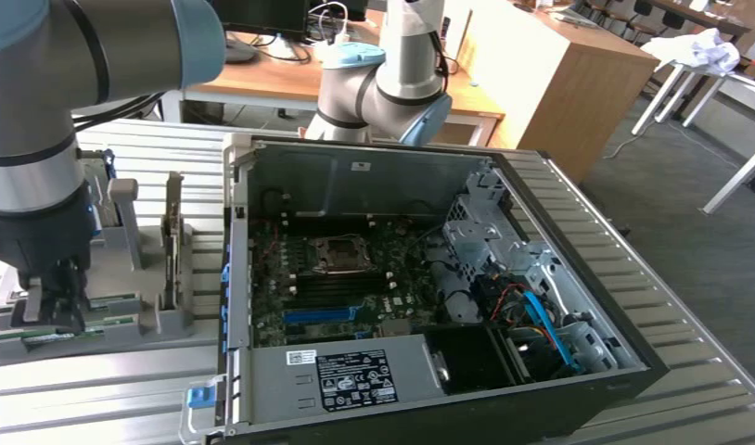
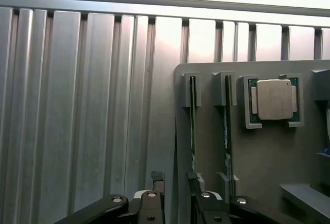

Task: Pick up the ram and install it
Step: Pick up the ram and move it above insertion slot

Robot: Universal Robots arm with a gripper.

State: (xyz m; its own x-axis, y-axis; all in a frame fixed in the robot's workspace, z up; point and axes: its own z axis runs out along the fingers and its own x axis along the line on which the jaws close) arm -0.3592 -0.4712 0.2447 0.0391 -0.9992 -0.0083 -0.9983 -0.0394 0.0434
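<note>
**A:** Where do we locate the ram (image 2: 193, 126)?

**B:** We locate it standing on edge in the slot nearest the edge of the grey holder (image 2: 268, 167). A second stick (image 2: 227, 131) stands in the next slot, and the square processor chip (image 2: 275, 99) sits in a pocket further in. The holder rests on the ribbed metal table (image 2: 77, 110).

**A:** How do we read the gripper (image 2: 174, 178)?

**B:** We read its fingers as spread apart and holding nothing. One fingertip (image 2: 192, 181) lies in line with the ram, though we cannot tell whether it touches. The other hangs past the holder's edge, over the table.

**A:** And the wider scene?

**B:** In the exterior view we see the arm (image 1: 31, 139) lowered over the holder on that view's left. Just beside it is the open computer case (image 1: 625, 348), with its motherboard (image 1: 340, 297) exposed.
</note>
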